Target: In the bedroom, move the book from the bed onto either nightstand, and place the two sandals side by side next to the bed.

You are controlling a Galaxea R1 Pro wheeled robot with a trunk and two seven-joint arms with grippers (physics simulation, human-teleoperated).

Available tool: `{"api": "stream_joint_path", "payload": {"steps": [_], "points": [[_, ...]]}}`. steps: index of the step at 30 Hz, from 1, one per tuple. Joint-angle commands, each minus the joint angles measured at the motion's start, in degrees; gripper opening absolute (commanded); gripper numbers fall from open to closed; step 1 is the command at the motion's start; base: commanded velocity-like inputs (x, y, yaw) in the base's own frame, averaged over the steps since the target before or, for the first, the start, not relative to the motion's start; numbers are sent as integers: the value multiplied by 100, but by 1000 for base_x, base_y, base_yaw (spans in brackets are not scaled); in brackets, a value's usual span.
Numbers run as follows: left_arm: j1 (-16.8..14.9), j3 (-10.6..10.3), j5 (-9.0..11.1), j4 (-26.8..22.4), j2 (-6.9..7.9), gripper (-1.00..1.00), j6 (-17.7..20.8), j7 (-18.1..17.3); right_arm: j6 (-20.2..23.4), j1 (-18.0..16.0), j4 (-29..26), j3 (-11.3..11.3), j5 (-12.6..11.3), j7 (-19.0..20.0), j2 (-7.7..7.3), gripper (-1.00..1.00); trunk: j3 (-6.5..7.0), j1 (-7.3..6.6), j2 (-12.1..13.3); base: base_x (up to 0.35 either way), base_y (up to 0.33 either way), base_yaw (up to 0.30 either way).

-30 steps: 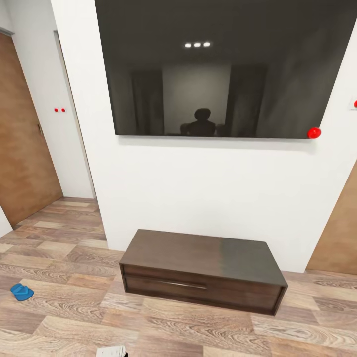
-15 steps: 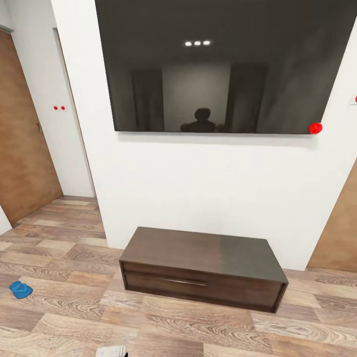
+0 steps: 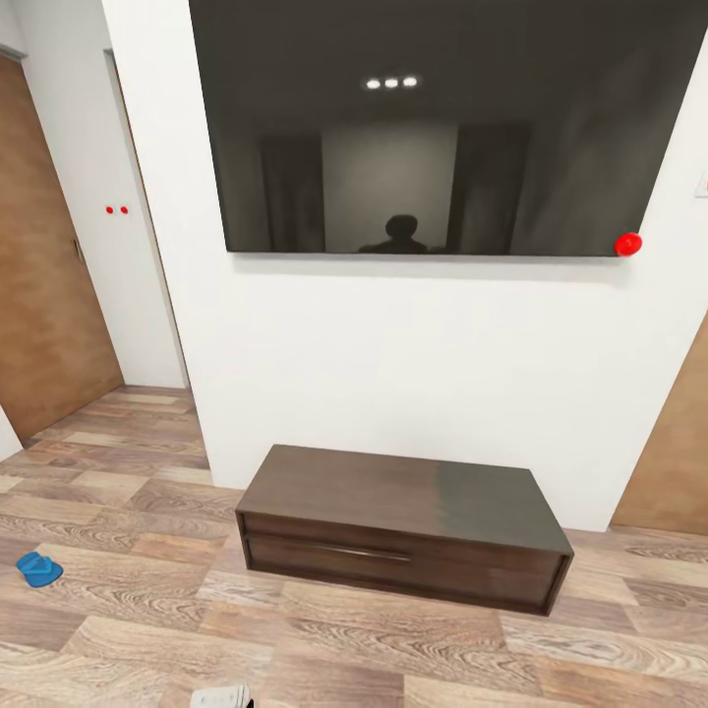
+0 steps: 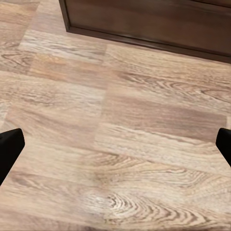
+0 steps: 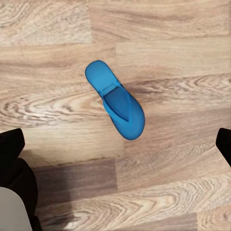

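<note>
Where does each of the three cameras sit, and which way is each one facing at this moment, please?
Head view: on the robot's head, facing a white wall with a dark screen, above a low cabinet; one sandal on the floor at left.
Left wrist view: on the left arm, looking down at the wood floor and cabinet base; black fingertips at both edges.
Right wrist view: on the right arm, looking straight down at a blue sandal; black fingertips at the edges.
Shared: head and left wrist views both show the cabinet.
</note>
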Motion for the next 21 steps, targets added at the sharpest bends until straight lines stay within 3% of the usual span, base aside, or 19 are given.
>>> {"api": "stream_joint_path", "payload": {"steps": [1,21], "points": [[-1,11,2,-8,-3,100,16,0,35,-2,-11,-38,-1,40,4,100,-24,22,-44,0,0,0],[-1,12,2,-8,4,100,16,0,13,-2,-9,-38,-1,35,4,100,-383,462,-846,0,0,0]]}}
